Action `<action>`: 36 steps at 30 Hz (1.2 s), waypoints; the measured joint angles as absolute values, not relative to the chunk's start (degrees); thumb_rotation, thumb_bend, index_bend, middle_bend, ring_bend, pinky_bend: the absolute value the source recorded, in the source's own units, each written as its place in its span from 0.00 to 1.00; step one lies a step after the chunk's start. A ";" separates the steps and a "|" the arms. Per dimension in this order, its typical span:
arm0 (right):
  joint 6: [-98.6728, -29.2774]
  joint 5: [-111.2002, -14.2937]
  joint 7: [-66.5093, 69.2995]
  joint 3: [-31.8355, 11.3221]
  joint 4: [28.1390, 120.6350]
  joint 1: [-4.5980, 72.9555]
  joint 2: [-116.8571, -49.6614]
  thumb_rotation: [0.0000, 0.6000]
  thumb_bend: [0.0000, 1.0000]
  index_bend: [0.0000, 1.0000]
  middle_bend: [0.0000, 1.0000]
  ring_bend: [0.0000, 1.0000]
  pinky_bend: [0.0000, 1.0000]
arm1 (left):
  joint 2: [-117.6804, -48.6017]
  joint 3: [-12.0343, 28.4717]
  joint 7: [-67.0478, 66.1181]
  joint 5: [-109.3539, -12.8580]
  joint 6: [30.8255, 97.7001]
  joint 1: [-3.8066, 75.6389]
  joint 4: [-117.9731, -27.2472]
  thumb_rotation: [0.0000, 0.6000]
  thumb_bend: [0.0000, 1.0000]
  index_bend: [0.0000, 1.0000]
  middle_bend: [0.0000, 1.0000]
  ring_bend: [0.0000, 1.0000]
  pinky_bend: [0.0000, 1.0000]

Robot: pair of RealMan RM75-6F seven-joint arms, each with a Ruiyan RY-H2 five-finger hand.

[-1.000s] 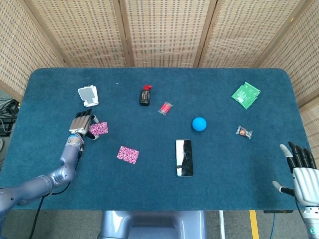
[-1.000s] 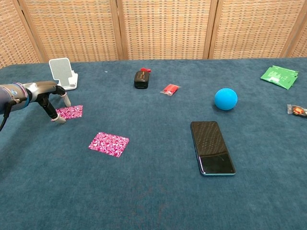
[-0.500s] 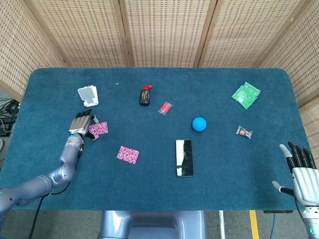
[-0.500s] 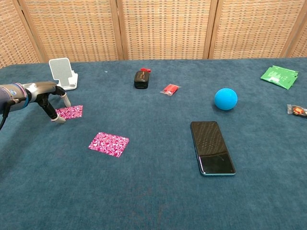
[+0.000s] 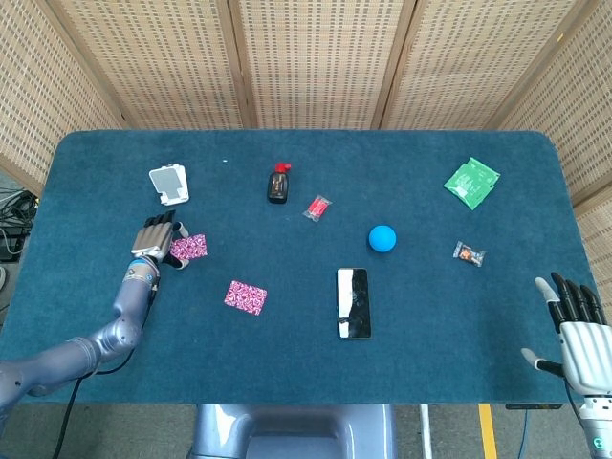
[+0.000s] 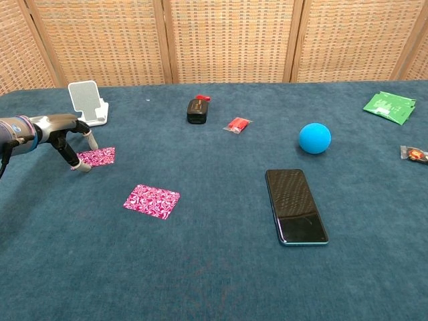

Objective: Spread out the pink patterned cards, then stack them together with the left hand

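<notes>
Left hand [image 6: 67, 137]: finger and thumb down astride far card [image 6: 97, 156]; closing, no grasp seen.
Right hand [image 5: 579, 330]: released, fingers spread, at near right table edge, well apart from cards.
Cards: spread, two apart on left half of table.
Near card [image 6: 152, 200]: lay nearer and to right of left hand; long axis roughly left-right, slightly skewed.
Nearer hand: left, by far.
Writing: none legible on cards; pink pattern only.
</notes>
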State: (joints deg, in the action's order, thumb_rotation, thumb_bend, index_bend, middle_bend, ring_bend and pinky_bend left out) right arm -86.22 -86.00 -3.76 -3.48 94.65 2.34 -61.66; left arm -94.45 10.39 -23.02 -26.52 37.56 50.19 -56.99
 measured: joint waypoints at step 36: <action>-86.22 -86.17 -3.84 -3.34 94.78 2.34 -61.60 1.00 0.00 0.00 0.00 0.00 0.00 | -91.85 11.13 -21.93 -31.87 41.29 50.10 -65.11 1.00 0.25 0.68 0.00 0.00 0.00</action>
